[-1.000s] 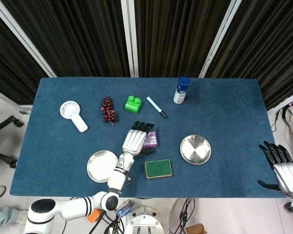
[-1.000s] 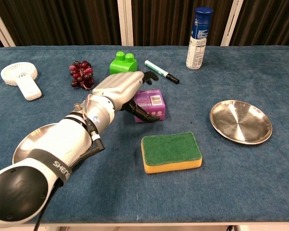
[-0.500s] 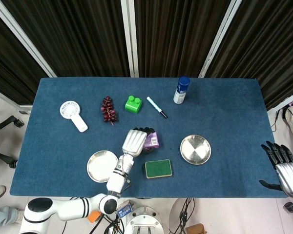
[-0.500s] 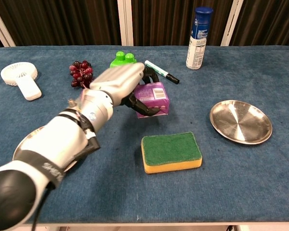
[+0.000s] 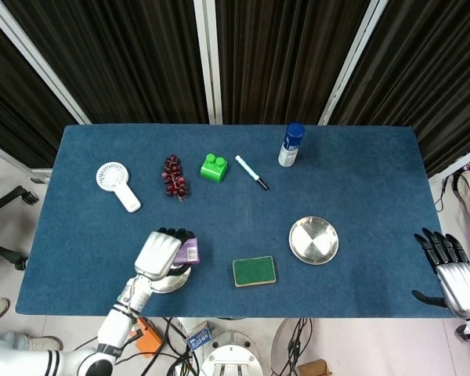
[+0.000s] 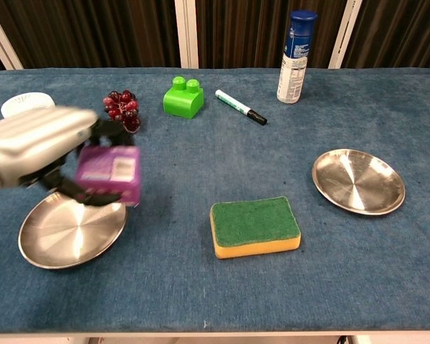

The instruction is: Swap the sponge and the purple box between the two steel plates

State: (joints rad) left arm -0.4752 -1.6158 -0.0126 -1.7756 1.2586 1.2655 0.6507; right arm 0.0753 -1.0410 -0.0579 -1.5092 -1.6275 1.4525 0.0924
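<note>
My left hand (image 5: 160, 251) (image 6: 37, 147) grips the purple box (image 5: 188, 251) (image 6: 109, 174) and holds it in the air over the near-left steel plate (image 6: 64, 240) (image 5: 175, 280), at the plate's right side. The green-topped yellow sponge (image 5: 254, 271) (image 6: 255, 225) lies flat on the cloth between the two plates. On the right sits the other steel plate (image 5: 313, 240) (image 6: 357, 181) with nothing in it. My right hand (image 5: 454, 270) hangs off the table's right edge, fingers spread, holding nothing.
Along the far half of the table stand a white hand fan (image 5: 116, 182), a bunch of dark grapes (image 5: 174, 175) (image 6: 120, 109), a green toy brick (image 5: 214, 167) (image 6: 183, 97), a marker (image 5: 251, 172) (image 6: 240, 107) and a blue-capped spray can (image 5: 291, 145) (image 6: 294, 46).
My left hand has lifted the purple box off the cloth and carried it left and toward me, from beside the sponge to above the left plate. The right hand barely shifted.
</note>
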